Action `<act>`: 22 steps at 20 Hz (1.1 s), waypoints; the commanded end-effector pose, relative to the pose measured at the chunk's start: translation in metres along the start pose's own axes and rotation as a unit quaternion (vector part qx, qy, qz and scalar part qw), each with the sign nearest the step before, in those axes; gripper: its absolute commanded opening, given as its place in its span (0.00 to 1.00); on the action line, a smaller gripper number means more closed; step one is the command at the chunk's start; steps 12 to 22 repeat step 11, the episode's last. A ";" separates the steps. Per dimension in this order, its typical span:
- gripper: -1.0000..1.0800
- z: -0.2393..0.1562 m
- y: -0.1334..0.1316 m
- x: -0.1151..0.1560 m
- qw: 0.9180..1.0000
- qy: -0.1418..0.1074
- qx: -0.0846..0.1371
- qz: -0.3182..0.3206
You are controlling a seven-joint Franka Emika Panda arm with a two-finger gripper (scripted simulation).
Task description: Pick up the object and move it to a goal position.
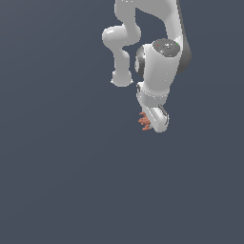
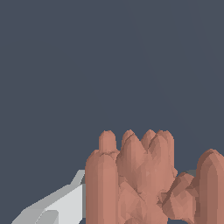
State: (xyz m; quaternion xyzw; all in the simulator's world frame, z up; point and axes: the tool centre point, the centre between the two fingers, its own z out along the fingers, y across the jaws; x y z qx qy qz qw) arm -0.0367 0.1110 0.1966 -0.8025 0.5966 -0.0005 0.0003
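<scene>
The object (image 1: 144, 122) is a tiny orange-red lump with finger-like protrusions, sticking out from the tip of my white gripper (image 1: 149, 124) toward the exterior view's left. The gripper points downward and is shut on the object. In the wrist view the object (image 2: 135, 175) fills the lower middle, pressed against one white finger (image 2: 57, 206). The other finger is hidden behind the lump.
The white arm (image 1: 157, 71) folds down from the top of the exterior view. A plain dark blue-grey surface (image 1: 57, 181) lies all around it, with no other objects and no marker in sight.
</scene>
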 end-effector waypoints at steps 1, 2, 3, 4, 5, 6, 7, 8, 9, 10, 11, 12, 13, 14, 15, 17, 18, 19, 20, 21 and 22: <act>0.00 -0.012 0.000 -0.016 1.000 0.001 0.000 0.001; 0.00 -0.016 -0.001 -0.021 1.000 0.001 0.000 0.001; 0.00 -0.020 -0.001 -0.026 1.000 0.001 0.000 0.001; 0.00 -0.023 -0.002 -0.030 1.000 0.001 0.000 0.001; 0.00 -0.026 -0.002 -0.034 1.000 0.001 0.000 0.001; 0.00 -0.028 -0.002 -0.037 1.000 0.001 0.000 0.001; 0.00 -0.030 -0.003 -0.039 1.000 0.001 0.000 0.001; 0.00 -0.031 -0.003 -0.041 1.000 0.000 0.000 0.001; 0.00 -0.032 -0.004 -0.042 1.000 0.000 0.000 0.001; 0.00 -0.032 -0.004 -0.043 1.000 0.000 0.000 0.001; 0.00 -0.032 -0.004 -0.043 1.000 0.000 0.000 0.001; 0.00 -0.032 -0.004 -0.043 1.000 0.000 0.000 0.001; 0.00 -0.032 -0.004 -0.043 1.000 0.000 0.000 0.001; 0.00 -0.032 -0.004 -0.043 1.000 0.000 0.000 0.001; 0.00 -0.032 -0.004 -0.043 1.000 0.000 0.000 0.001; 0.00 -0.032 -0.004 -0.043 1.000 0.000 0.000 0.001; 0.00 -0.032 -0.004 -0.043 1.000 0.000 0.000 0.001; 0.00 -0.032 -0.004 -0.043 1.000 0.000 0.000 0.001; 0.00 -0.032 -0.004 -0.043 1.000 0.000 0.000 0.001; 0.00 -0.032 -0.004 -0.043 1.000 0.000 0.000 0.001; 0.00 -0.032 -0.004 -0.043 1.000 0.000 0.000 0.001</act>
